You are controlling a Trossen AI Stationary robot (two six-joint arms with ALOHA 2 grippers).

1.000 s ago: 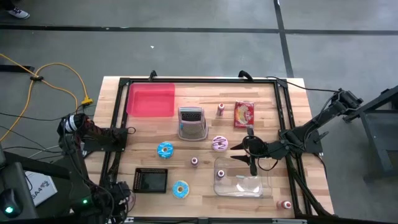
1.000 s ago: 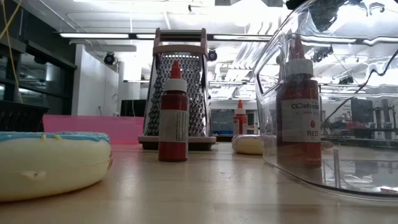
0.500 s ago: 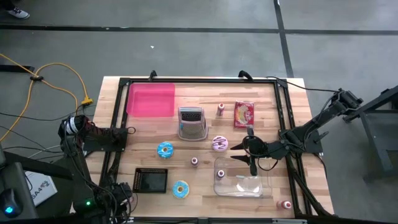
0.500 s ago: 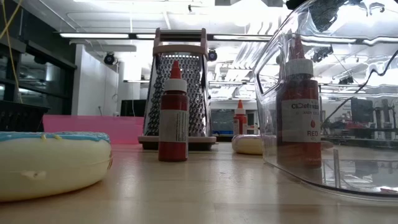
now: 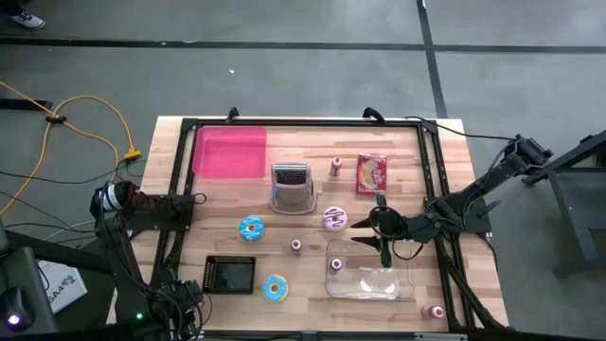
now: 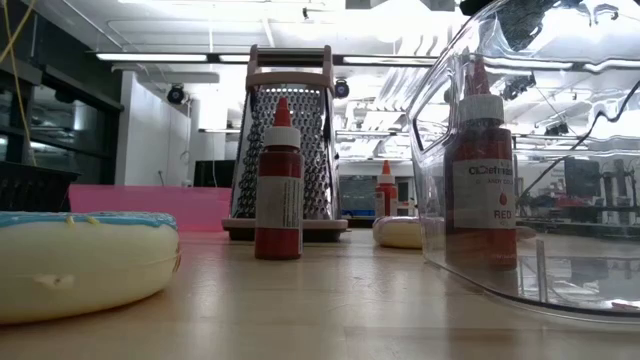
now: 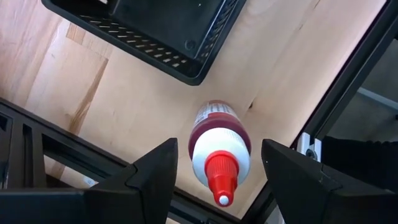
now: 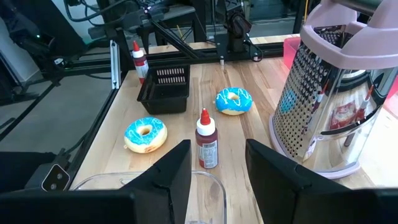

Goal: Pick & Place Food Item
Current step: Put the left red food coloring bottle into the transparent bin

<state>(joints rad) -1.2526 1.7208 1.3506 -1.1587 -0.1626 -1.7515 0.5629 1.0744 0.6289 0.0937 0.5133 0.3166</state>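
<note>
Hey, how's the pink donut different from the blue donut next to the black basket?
The pink donut has pink icing; the blue donut has blue icing over a yellowish base. The pink one lies mid-table, just ahead of the right tool; the blue one lies at the table's near edge, beside the black basket. Shared: both are ring-shaped, iced, lying flat on the wooden table, and neither is held.
</note>
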